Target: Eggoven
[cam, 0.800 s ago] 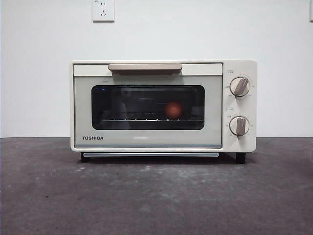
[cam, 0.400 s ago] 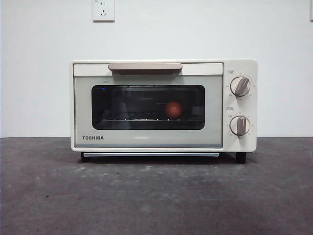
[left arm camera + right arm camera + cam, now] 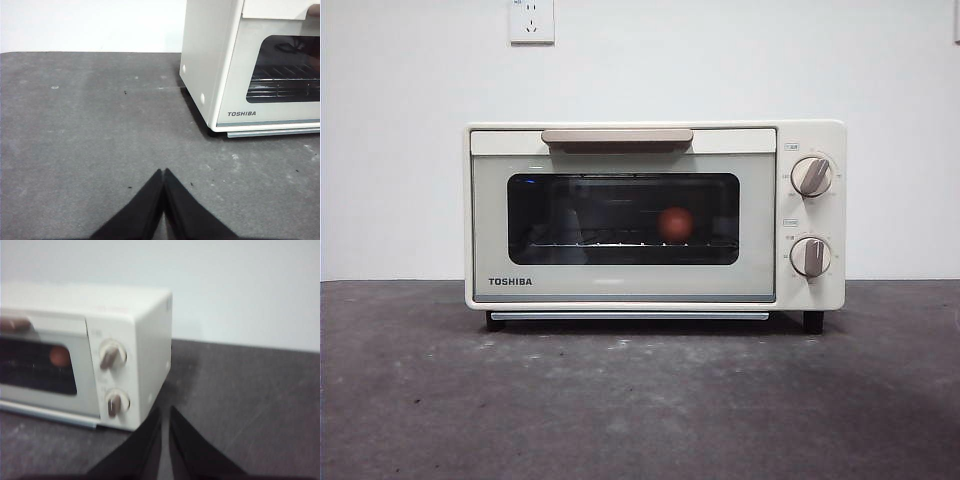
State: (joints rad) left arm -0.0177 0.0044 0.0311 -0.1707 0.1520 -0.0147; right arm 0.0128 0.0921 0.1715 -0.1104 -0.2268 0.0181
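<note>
While the egg sits on the rack behind the toaster oven's closed glass door, both the left end effector and the right end effector hover over the dark surface, jaws together.

The front camera is sitting low at table height, looking level and square at the toaster oven door against the wall. The left wrist camera is looking down across the table at the oven's left front corner, while the right wrist camera is facing its knob end, blurred. All three are sharing that oven front.
</note>
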